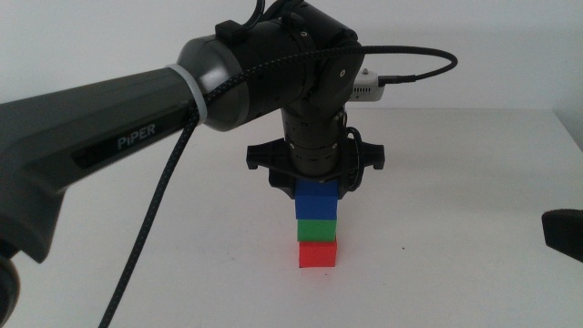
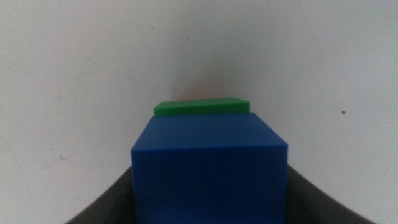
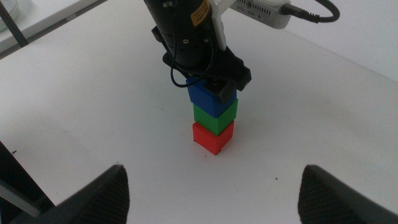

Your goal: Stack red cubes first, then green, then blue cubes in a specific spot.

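Note:
Three cubes stand in one column at mid-table: the red cube [image 1: 318, 254] on the white surface, the green cube [image 1: 317, 228] on it, and the blue cube [image 1: 317, 201] on top. My left gripper [image 1: 317, 187] reaches down from above and is shut on the blue cube [image 2: 210, 168], which rests on the green cube [image 2: 202, 107]. The right wrist view shows the same stack: red [image 3: 213, 137], green [image 3: 215, 116], blue [image 3: 205, 97]. The specific spot is hidden under the stack. My right gripper [image 3: 211, 202] waits open at the table's right side [image 1: 563, 232], well away from the stack.
The left arm's thick body [image 1: 109, 137] and its braided cable [image 1: 150, 228] cross the left half of the table. A white device [image 1: 366, 87] with a cable is mounted on the left arm's wrist. A small black dot [image 3: 277, 179] marks the surface right of the stack.

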Tool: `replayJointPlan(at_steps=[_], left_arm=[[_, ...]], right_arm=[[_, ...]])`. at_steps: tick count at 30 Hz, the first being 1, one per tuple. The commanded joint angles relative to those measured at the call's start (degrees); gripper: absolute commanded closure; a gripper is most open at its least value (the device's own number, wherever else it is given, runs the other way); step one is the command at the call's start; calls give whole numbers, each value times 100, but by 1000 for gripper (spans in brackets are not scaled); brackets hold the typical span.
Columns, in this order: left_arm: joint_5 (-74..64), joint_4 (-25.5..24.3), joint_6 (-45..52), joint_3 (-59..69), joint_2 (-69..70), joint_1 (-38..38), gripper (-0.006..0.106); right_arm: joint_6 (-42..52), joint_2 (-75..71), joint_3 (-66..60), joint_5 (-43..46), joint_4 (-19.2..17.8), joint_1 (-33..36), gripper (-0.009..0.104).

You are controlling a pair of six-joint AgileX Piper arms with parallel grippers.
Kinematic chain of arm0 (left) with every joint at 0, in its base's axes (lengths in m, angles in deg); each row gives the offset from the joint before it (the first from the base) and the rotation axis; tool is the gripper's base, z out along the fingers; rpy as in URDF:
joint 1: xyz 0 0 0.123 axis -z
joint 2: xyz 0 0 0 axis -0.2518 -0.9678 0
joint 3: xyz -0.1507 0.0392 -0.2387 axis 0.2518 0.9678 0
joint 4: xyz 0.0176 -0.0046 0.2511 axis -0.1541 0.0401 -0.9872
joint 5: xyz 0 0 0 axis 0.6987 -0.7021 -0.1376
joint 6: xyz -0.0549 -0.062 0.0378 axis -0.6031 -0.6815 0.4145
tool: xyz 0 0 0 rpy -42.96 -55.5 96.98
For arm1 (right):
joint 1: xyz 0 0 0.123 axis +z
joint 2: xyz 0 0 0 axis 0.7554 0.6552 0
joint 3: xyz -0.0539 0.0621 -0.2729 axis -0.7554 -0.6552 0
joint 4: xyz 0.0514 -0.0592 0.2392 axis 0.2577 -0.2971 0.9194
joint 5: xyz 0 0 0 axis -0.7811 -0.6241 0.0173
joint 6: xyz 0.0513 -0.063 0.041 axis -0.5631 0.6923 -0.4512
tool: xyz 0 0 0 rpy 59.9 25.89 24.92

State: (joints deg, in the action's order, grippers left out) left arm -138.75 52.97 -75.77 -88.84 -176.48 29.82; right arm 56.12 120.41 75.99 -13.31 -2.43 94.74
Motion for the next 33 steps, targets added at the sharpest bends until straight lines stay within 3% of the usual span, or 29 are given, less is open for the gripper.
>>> replayJointPlan(at_steps=[1, 21, 24, 26, 33], left_arm=[[55, -18, 0, -66, 27, -10, 102], [258, 130, 102, -66, 17, -97, 102], [173, 64, 101, -66, 5, -97, 92], [164, 75, 119, -66, -90, -97, 78], [142, 165, 203, -66, -182, -97, 64]], right_arm=[[13, -12, -35, 65, -45, -48, 17], [13, -12, -35, 65, -45, -48, 17], [13, -12, -35, 65, -45, -48, 17], [13, -12, -35, 65, -45, -48, 17], [13, -12, -35, 65, -45, -48, 17]])
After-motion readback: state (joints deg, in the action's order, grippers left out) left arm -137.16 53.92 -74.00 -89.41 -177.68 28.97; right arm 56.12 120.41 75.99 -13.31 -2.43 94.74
